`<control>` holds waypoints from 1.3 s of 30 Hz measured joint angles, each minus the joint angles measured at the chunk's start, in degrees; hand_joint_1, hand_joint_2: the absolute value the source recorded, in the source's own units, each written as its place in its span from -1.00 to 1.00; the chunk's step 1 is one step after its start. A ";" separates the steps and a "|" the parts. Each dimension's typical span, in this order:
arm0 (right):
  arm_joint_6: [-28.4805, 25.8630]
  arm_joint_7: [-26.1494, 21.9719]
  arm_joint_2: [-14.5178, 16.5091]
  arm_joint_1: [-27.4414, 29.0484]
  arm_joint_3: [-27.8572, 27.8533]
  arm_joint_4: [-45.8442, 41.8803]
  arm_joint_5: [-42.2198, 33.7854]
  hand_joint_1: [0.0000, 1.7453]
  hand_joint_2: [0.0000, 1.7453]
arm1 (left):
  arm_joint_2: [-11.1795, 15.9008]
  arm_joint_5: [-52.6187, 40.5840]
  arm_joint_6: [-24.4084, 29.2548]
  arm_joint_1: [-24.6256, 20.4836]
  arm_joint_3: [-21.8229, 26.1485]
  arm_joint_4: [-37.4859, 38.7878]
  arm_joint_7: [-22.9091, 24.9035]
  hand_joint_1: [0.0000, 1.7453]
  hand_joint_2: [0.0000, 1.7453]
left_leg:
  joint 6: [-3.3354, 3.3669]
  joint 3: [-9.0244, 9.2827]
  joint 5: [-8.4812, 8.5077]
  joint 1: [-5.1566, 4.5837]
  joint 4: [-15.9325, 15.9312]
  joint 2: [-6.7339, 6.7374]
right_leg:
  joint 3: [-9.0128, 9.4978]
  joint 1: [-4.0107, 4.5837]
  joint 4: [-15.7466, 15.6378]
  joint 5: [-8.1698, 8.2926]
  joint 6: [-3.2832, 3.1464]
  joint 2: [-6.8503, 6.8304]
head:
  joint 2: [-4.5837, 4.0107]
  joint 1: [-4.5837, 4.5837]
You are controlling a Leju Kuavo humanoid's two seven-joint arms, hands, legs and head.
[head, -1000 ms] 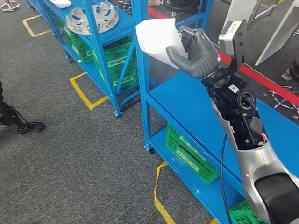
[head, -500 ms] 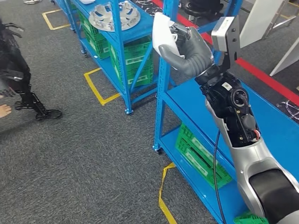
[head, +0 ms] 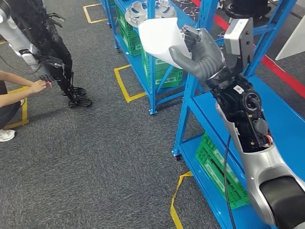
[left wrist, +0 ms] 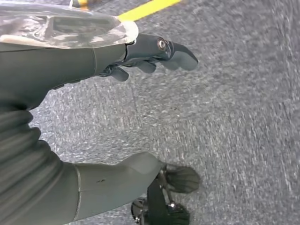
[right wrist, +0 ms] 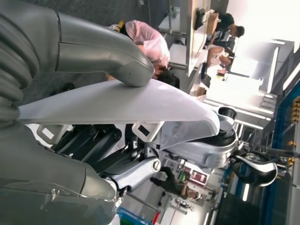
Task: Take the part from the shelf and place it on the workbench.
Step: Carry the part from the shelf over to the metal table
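Observation:
My right hand [head: 201,55] is raised in front of the blue shelf post and grips a flat white part [head: 158,38] that juts out to the left. In the right wrist view the thumb [right wrist: 106,56] presses on the white part [right wrist: 116,101], with darker fingers under it. My left hand [left wrist: 53,93] hangs over grey carpet, fingers and thumb spread apart with nothing between them.
A blue shelf [head: 201,109] stands at the right with a green crate [head: 219,167] on its lowest level. A second blue shelf behind carries silvery round parts [head: 151,9] and another green crate [head: 162,71]. At the left a person [head: 14,90] crouches by another robot's dark legs [head: 54,47]. Yellow tape [head: 124,88] marks the carpet.
The camera has turned, so the shelves have slid to the right and the crouching person and other robot have come into view. My right hand still holds the white part.

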 joint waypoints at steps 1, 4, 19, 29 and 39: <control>0.01 -0.04 0.01 -0.10 0.02 0.00 0.01 1.00 1.00 | 0.04 0.01 0.00 -0.06 0.00 0.01 -0.01 -1.00 1.00 | -0.19 -1.63 -1.75 0.00 3.28 1.56 | 0.12 0.05 -0.19 0.09 -0.18 -0.74 | 0.00 -0.36; 0.08 -0.14 0.02 -0.15 0.12 0.02 0.01 1.00 1.00 | 0.00 -0.01 0.00 -0.08 0.00 0.01 -0.01 -1.00 1.00 | -0.78 -6.95 -5.62 0.14 13.78 3.55 | 0.04 0.17 -0.24 0.03 -0.44 -2.82 | 0.00 -1.19; 0.72 -0.96 0.20 -0.10 0.47 0.49 0.10 1.00 1.00 | 0.16 0.10 0.02 -0.13 0.00 0.01 -0.01 -1.00 1.00 | 2.42 2.05 1.63 -0.18 -3.30 2.74 | -8.00 0.06 18.10 -9.40 2.33 -1.54 | 0.00 -0.10; 0.73 -0.97 0.32 -0.17 0.65 0.70 0.10 1.00 1.00 | -0.05 0.29 0.00 0.50 0.00 0.02 -0.03 -1.00 1.00 | 0.65 1.49 1.40 0.12 -2.74 -1.59 | -1.07 0.13 0.37 0.38 0.46 0.74 | 0.00 0.60; 0.95 -1.01 0.51 -0.27 0.79 0.88 0.10 1.00 1.00 | -0.04 0.47 -0.01 0.55 0.00 0.03 -0.12 -1.00 1.00 | -0.56 0.00 0.13 0.33 1.36 6.36 | -0.57 0.37 0.02 0.16 0.30 -4.96 | 0.00 -1.89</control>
